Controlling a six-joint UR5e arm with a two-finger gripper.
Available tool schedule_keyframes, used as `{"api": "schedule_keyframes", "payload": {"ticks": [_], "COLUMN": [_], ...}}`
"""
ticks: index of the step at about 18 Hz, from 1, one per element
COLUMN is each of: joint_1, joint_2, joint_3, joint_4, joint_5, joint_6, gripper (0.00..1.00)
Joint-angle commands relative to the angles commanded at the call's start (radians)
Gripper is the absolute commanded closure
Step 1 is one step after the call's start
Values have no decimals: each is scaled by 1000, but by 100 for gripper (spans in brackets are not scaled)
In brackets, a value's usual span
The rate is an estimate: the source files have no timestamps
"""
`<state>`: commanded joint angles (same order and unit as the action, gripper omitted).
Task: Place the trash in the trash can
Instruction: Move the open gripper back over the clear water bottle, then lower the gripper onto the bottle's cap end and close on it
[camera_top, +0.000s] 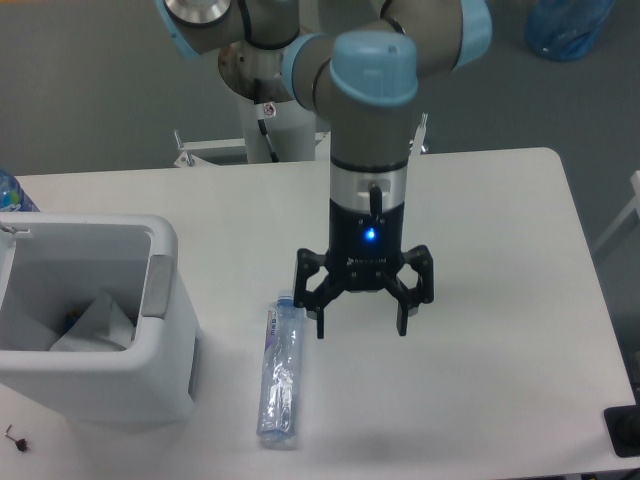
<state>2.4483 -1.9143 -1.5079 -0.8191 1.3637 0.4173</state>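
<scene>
A smooth white desk (480, 200) with rounded corners stands on grey floor (90, 80). The clear, bluish bottle (279, 376) lies near the desk's front edge. The boxy white bin (172, 340), holding a whitish sheet (95, 322), sits at the left edge. The tool (362, 328) hangs spread wide, empty, just right of the bottle.
</scene>
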Motion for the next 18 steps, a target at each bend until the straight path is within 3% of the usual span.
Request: {"api": "schedule_keyframes", "payload": {"ticks": [9, 18], "joint_1": [-58, -121], "joint_2": [-144, -218], "joint_3": [15, 9], "joint_4": [3, 2], "joint_5": [2, 3], "joint_6": [-91, -95], "gripper": [0, 0]}}
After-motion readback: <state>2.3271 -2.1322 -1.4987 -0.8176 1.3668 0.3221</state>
